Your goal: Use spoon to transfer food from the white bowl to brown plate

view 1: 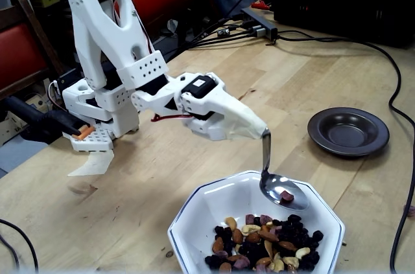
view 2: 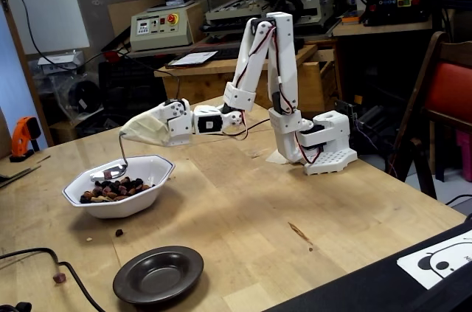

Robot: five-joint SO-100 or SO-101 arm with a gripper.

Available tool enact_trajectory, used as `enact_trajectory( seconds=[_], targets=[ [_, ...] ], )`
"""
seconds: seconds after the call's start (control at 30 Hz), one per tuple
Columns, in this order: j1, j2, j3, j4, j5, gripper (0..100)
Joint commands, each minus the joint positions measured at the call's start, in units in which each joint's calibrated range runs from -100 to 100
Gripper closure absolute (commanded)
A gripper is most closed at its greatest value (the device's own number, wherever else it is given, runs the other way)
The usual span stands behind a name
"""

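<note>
Fixed views: arm stretched low, tool (view 1: 259, 130) gripping spoon (view 1: 280, 188) w/ 1 cube above white bowl (view 1: 201, 209).

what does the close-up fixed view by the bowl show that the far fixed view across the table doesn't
Only the close view shows a single reddish piece lying in the spoon, and the food as separate cashews, almonds and raisins. Only the far view shows a stray piece on the table beside the bowl, and the workshop benches behind. Both show the hand, wrapped in cloth, holding the spoon just above the bowl, and the empty plate.
</note>
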State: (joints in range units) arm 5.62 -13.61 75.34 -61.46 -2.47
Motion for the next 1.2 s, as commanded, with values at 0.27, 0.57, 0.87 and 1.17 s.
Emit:
enact_trajectory(
  seconds=[0.27,0.57,0.87,1.17],
  targets=[
    [-0.88,-20.83,-0.73,18.38,-0.29,98],
    [-7.03,-25.97,-0.65,24.47,-0.29,98],
    [-15.55,-26.48,-0.65,24.62,0.10,98],
    [-22.29,-26.57,-0.65,24.62,0.15,98]
  ],
)
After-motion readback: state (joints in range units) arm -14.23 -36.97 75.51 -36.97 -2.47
